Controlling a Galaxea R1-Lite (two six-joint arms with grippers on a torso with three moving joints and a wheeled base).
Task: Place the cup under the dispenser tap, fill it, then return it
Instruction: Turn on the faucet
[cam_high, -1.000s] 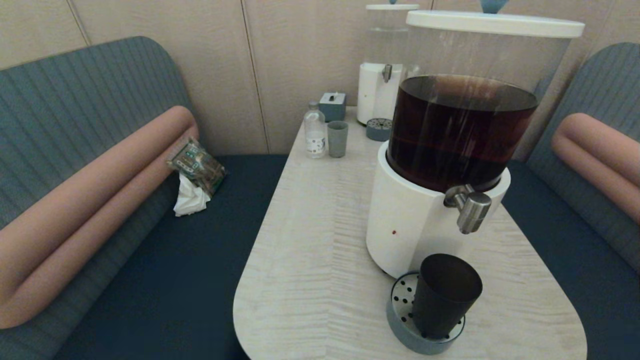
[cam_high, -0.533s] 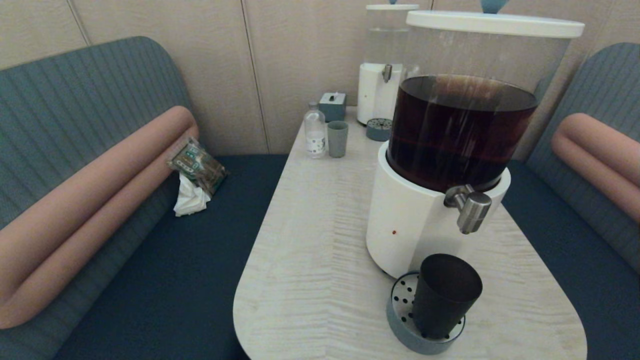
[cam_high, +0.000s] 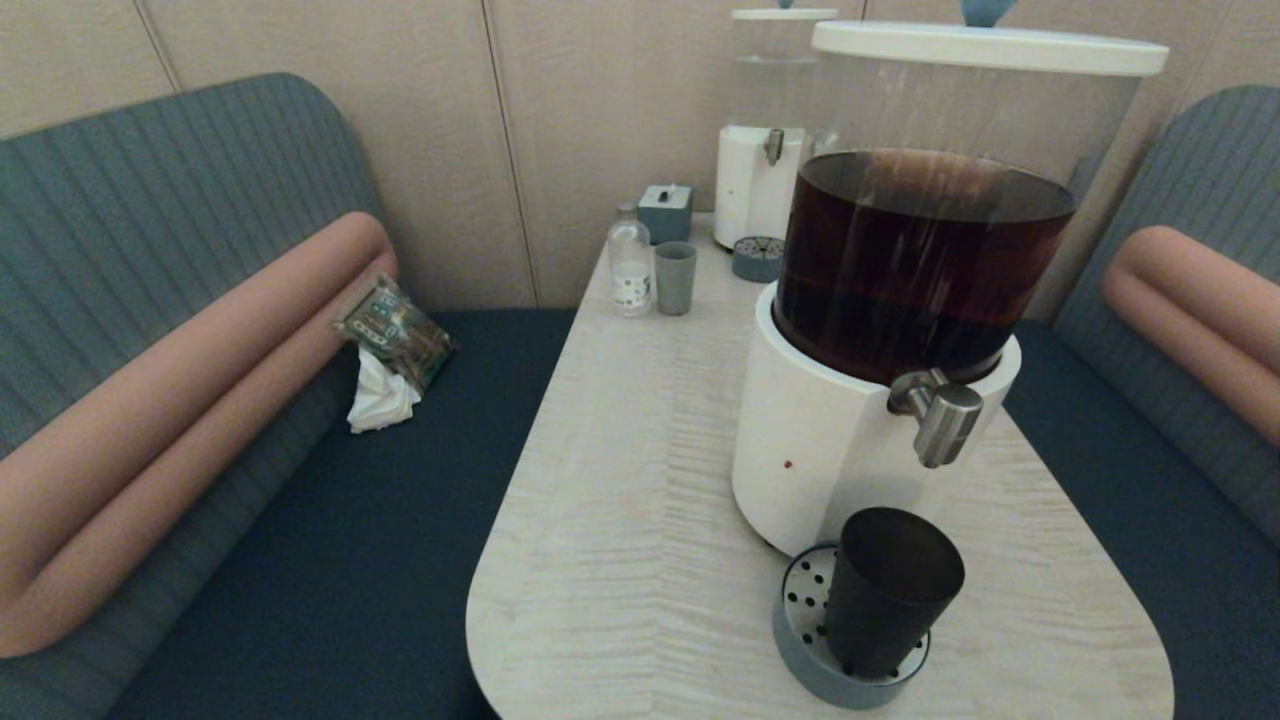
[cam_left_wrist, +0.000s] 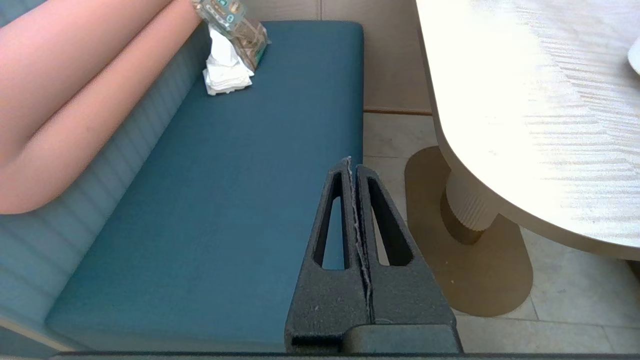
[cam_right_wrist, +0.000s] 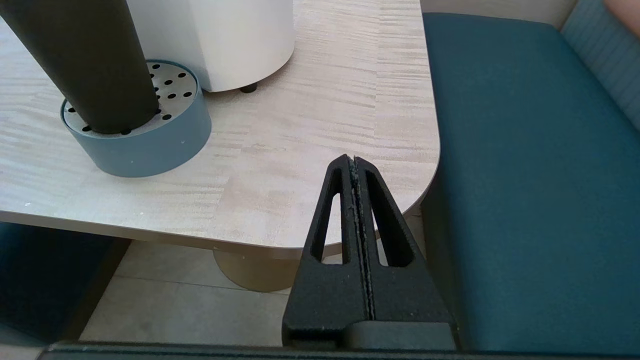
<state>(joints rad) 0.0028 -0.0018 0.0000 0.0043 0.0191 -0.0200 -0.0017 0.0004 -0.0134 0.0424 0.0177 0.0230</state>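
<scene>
Nothing on the table (cam_high: 640, 520) has moved since before. The big dispenser tap (cam_high: 943, 418) points down. The cup (cam_high: 888, 590) stands up tall, mouth up, on the round drip tray (cam_high: 805, 668) below it. My left claw (cam_left_wrist: 353, 167) and right claw (cam_right_wrist: 352, 165) are clenched tight, holding nothing, low beside the table.

Cup (cam_high: 890, 590): matte black-brown tapered tumbler, no handle, upright on the perforated drip tray (cam_high: 806, 668) at the table's near end, directly below the dispenser tap (cam_high: 945, 425). Tap: short chunky brushed-steel spout on white base, pointing down, well above cup rim, no stream visible.
</scene>
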